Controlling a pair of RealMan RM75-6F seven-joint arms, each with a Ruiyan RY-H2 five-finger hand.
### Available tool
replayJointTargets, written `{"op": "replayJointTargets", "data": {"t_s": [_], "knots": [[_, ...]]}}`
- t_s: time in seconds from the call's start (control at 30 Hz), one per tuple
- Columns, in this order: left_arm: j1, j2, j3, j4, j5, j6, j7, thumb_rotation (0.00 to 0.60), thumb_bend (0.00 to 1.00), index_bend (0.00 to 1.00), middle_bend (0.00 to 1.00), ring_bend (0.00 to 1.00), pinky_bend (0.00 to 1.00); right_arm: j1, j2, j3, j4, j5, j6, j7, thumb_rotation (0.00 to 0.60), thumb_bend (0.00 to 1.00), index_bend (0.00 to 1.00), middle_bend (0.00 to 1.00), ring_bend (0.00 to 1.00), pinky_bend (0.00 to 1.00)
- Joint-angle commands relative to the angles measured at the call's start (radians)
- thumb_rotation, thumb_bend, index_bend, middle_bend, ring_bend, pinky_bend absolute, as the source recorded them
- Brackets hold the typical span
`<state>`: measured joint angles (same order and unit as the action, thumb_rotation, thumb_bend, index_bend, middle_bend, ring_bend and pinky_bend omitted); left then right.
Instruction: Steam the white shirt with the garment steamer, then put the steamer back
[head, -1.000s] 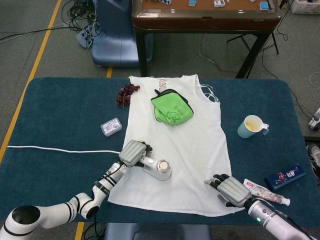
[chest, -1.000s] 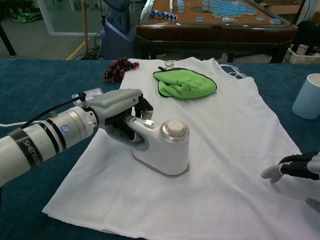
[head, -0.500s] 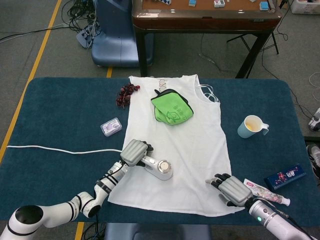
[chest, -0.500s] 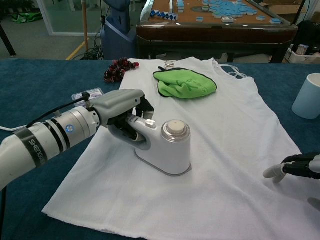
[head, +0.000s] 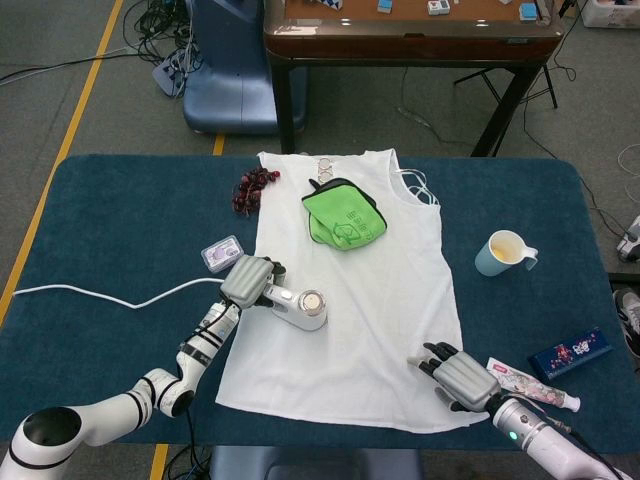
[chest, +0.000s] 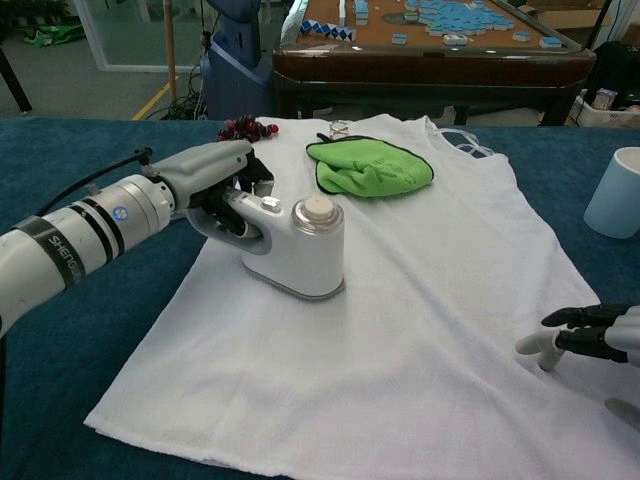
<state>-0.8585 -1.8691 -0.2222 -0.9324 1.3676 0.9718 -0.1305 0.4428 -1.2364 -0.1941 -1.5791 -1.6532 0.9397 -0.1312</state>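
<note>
Steamer (head: 303, 307) sits flat on the white shirt (head: 370, 300), left hand (head: 247, 281) wrapped around its handle.
Shirt lies spread on the blue table (head: 120, 220); steamer is on its left part, roughly mid-length, near the left hem edge. Left-hand fingers (chest: 232, 205) are curled tight round the handle, chest view confirms it. White cord (head: 110, 296) trails off to the left across the table. Right hand (head: 457, 378) rests on the shirt's lower right corner, holding nothing, fingers (chest: 572, 316) slightly apart and stretched out over the cloth. Green cloth (head: 343, 216) lies on the shirt's chest area below the collar. Beads (head: 253, 188) and a small case (head: 222, 253) sit left of the shirt; cup (head: 503, 252), tube (head: 535, 384) and blue box (head: 569, 352) sit to the right.
</note>
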Motion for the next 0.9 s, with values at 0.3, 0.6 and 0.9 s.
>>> {"op": "replayJointTargets", "data": {"t_s": [0.3, 0.6, 0.9], "knots": [[0.025, 0.046, 0.018, -0.06, 0.004, 0.016, -0.008, 0.6, 0.17, 0.78, 0.6, 0.5, 0.59, -0.01, 0.01, -0.005, -0.012, -0.028, 0.04, 0.016, 0.6, 0.57, 0.09, 0.16, 0.06, 0.1], [0.066, 0.092, 0.068, -0.182, 0.033, 0.047, 0.027, 0.6, 0.17, 0.78, 0.6, 0.49, 0.59, -0.015, -0.011, 0.006, 0.024, -0.045, 0.073, 0.05, 0.6, 0.53, 0.09, 0.15, 0.06, 0.1], [0.06, 0.081, 0.054, -0.182, 0.018, 0.034, 0.046, 0.6, 0.17, 0.78, 0.6, 0.49, 0.59, -0.023, -0.034, 0.006, 0.047, -0.068, 0.109, 0.08, 0.6, 0.19, 0.09, 0.12, 0.06, 0.1]]}}
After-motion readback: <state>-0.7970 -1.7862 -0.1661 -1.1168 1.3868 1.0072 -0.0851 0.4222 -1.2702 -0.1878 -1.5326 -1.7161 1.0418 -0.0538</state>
